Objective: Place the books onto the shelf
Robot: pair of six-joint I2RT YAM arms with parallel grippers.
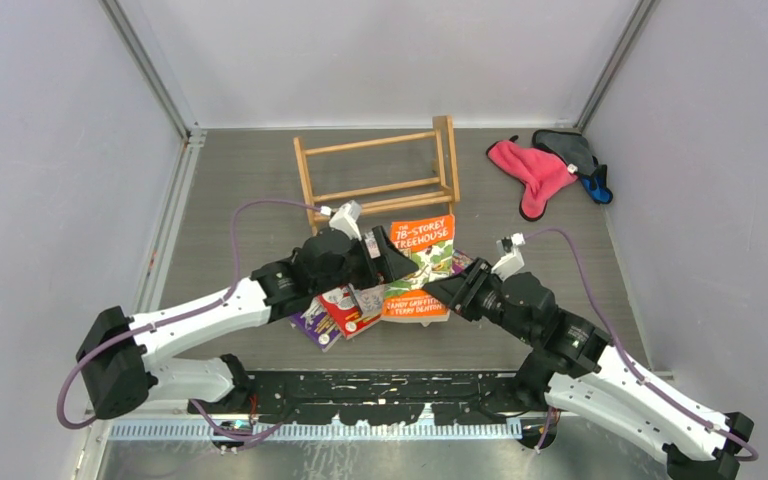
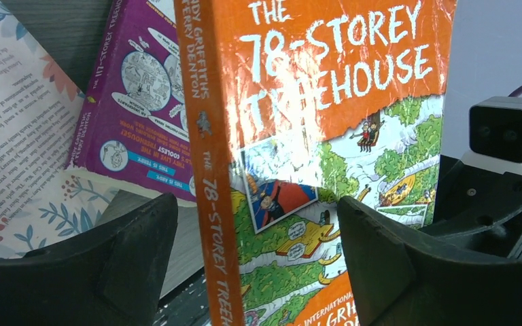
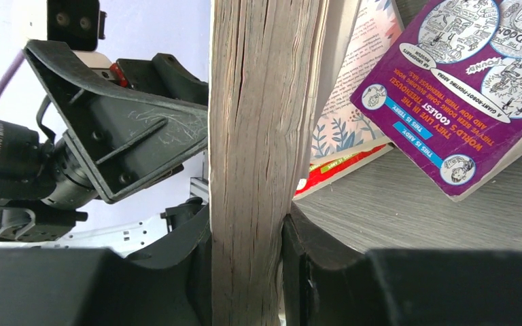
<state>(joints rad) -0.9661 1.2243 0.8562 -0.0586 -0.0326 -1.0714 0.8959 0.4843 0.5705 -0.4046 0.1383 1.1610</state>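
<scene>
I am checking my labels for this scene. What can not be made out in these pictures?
Top view: the left arm covers the book pile, so its books cannot be counted.
Left wrist: the orange book hides the shelf.
Right wrist: the orange book's cover is turned away; the purple book is cut off by the edge.

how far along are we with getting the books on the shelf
Done: nothing, the shelf holds no book. In hand: the right tool clamps the orange book by its page edge, and the open left tool straddles its spine. Left: this one plus the pile of other books.
</scene>
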